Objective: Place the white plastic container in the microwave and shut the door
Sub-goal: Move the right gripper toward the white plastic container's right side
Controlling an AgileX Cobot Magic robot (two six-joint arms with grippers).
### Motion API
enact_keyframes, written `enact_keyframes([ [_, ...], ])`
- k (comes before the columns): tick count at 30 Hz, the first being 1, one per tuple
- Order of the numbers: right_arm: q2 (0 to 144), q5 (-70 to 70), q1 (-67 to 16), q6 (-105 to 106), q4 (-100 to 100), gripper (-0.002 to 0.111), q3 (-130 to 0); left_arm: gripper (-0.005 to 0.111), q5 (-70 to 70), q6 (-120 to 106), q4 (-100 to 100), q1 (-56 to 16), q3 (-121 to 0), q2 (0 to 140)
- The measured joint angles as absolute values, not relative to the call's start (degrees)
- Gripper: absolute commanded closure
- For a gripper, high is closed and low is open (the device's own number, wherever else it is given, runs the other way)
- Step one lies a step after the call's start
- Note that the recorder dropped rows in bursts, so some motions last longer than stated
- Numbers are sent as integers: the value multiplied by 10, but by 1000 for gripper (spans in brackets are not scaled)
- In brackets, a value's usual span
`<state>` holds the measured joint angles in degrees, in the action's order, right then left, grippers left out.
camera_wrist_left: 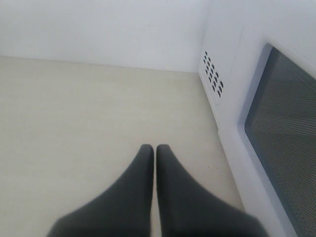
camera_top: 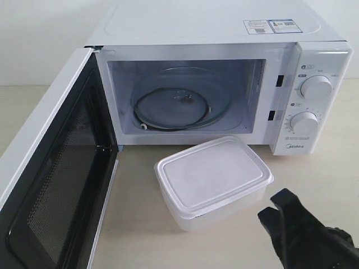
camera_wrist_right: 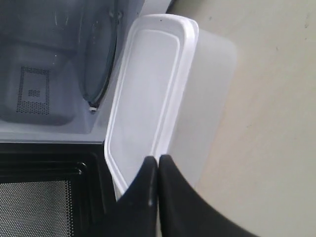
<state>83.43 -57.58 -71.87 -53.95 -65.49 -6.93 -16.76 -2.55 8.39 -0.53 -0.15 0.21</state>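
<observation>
Container [camera_top: 213, 178], lid on, stands on the table [camera_top: 140, 224] just in front of the open microwave [camera_top: 224, 33], between the swung-out door [camera_top: 56, 185] and your right gripper [camera_top: 274, 206]. That gripper sits just beside the container's near right corner, fingers pressed tip to tip and holding nothing; whether it touches the container cannot be told. Your left gripper [camera_wrist_left: 154, 148], likewise closed and empty, hangs over bare table by the door's outer face.

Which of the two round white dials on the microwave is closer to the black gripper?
The lower round white dial, just above the Midea logo; the upper dial sits higher up, farther from the right gripper.
</observation>
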Motion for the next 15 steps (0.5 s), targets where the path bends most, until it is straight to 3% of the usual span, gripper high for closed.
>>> enact_keyframes([
  [15,914,-590,-719,-537,-613,109,-98,102,-168,-25,84,-5,-1,2],
])
